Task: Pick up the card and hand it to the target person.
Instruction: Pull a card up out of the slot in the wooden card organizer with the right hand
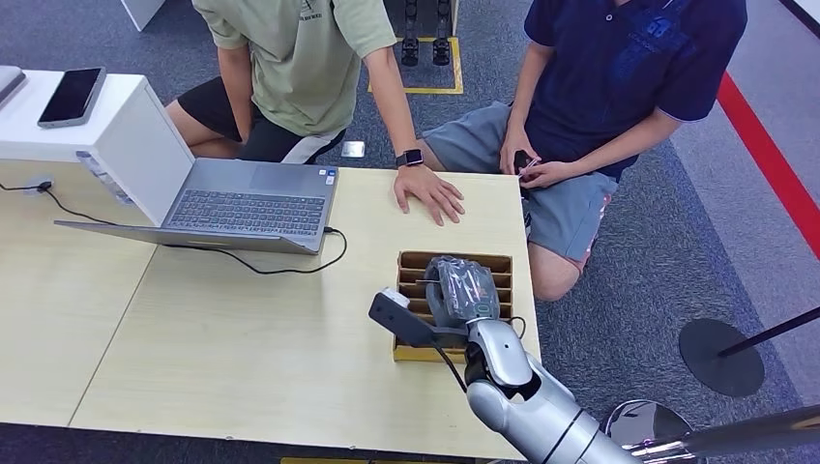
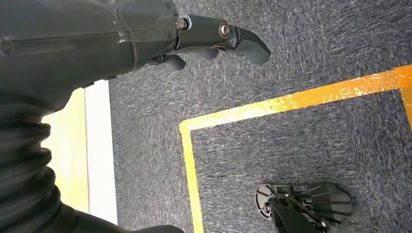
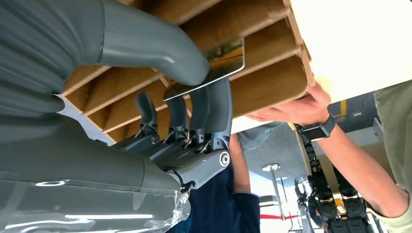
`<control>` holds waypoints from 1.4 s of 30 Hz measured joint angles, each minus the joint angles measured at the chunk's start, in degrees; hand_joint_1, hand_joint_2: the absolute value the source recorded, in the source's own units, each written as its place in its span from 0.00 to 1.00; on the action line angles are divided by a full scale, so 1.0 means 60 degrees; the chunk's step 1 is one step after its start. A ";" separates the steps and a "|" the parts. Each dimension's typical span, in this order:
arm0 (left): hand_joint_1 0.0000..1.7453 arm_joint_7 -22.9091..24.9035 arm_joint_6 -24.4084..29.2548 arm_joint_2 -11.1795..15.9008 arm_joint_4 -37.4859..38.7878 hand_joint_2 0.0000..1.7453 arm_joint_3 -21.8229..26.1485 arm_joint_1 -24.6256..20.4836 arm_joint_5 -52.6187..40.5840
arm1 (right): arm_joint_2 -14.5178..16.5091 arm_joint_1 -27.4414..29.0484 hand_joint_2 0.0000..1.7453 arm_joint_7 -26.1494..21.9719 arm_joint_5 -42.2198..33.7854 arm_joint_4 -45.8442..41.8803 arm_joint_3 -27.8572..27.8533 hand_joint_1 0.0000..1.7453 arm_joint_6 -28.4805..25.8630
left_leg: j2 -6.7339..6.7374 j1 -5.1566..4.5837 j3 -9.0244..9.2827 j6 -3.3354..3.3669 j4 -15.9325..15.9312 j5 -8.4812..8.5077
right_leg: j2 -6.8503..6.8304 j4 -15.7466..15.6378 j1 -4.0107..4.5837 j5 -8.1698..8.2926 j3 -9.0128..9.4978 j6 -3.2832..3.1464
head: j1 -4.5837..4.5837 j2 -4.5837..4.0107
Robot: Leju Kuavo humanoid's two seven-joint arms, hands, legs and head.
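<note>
Clearly the card (image 3: 214, 65) should be drawn straight up out of its slot, grip kept firm so it does not catch on the dividers of the wooden rack (image 1: 410, 350). The right hand (image 1: 462, 289) pinches it, thumb on one face, fingers (image 3: 218, 107) on the other, over the rack on the table (image 1: 242, 348).

Head view high over the table (image 1: 242, 338); right wrist close over the slotted box (image 3: 262, 73), shared; left wrist floorward.
</note>
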 joint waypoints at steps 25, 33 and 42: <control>0.00 -0.0090 -0.0856 0.0178 -0.0050 0.00 -0.0088 -0.0030 -0.0046 | 0.0057 -0.0085 1.00 -0.0137 -0.0078 0.0180 0.0023 0.91 -0.0072 | -0.0002 -0.0001 -0.0001 0.0000 0.0001 0.0001 | -0.0001 0.0002 -0.0001 -0.0001 -0.0001 0.0001 | 0.0000 0.0000; 0.00 -0.0248 -0.1819 0.0372 -0.0012 1.00 0.0182 -0.0013 0.0251 | 0.0153 -0.0174 1.00 -0.0358 -0.0087 0.0365 0.0015 0.91 -0.0128 | 0.0008 0.0004 0.0002 -0.0002 -0.0001 0.0001 | 0.0007 -0.0001 0.0004 0.0003 0.0000 -0.0004 | 0.0000 0.0000; 0.00 -0.0165 -0.1641 0.0357 0.0024 1.00 0.0224 0.0066 0.0304 | -0.0080 -0.0033 1.00 -0.0262 0.0003 -0.0389 -0.0155 0.89 -0.0432 | 0.0003 0.0003 0.0000 -0.0001 0.0001 0.0000 | 0.0002 0.0001 0.0003 0.0001 0.0001 -0.0001 | 0.0000 0.0000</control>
